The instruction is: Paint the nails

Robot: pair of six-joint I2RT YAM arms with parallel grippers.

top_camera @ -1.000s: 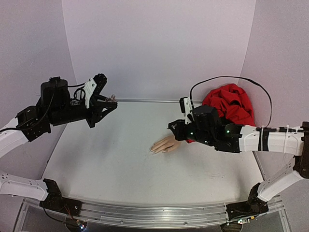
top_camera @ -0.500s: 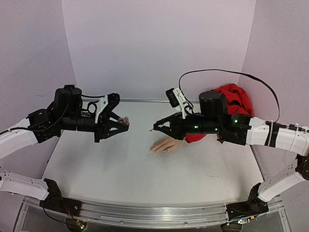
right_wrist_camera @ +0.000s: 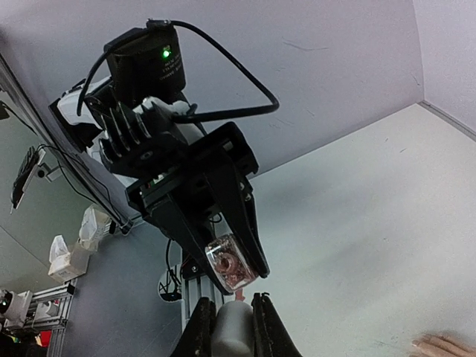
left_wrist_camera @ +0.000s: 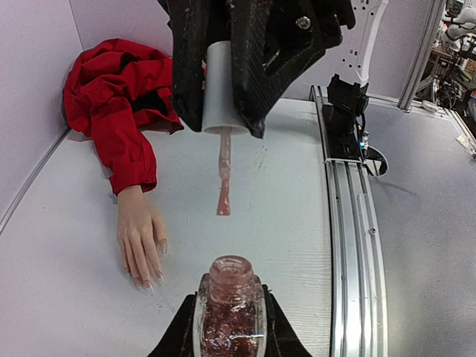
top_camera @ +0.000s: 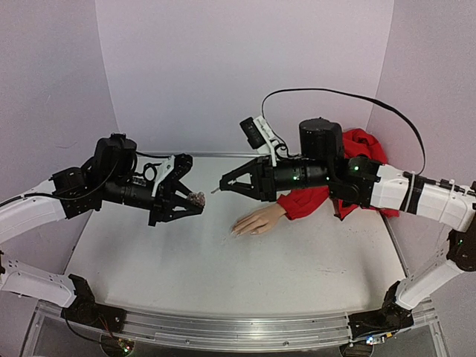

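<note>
The pale mannequin hand (top_camera: 256,222) lies flat on the table, its red sleeve (top_camera: 349,167) trailing to the back right. Its nails (left_wrist_camera: 145,282) point to the left and look glossy. My left gripper (top_camera: 195,201) is shut on a glass bottle (left_wrist_camera: 230,312) of pink glitter polish, mouth uncapped, held in the air left of the hand. My right gripper (top_camera: 230,182) is shut on the white cap (left_wrist_camera: 219,89), whose pink brush (left_wrist_camera: 223,193) points at the bottle's mouth, a short gap away. In the right wrist view the cap (right_wrist_camera: 233,331) sits just below the bottle (right_wrist_camera: 232,269).
An aluminium rail (top_camera: 238,327) runs along the table's near edge, with both arm bases on it. Lilac walls close in the back and sides. A black cable (top_camera: 335,93) loops above the right arm. The red cloth is bunched in the back right corner.
Both arms moved toward the middle. The right gripper rose from beside the hand and swung left with the brush; the left gripper carried the bottle right until they nearly meet.
</note>
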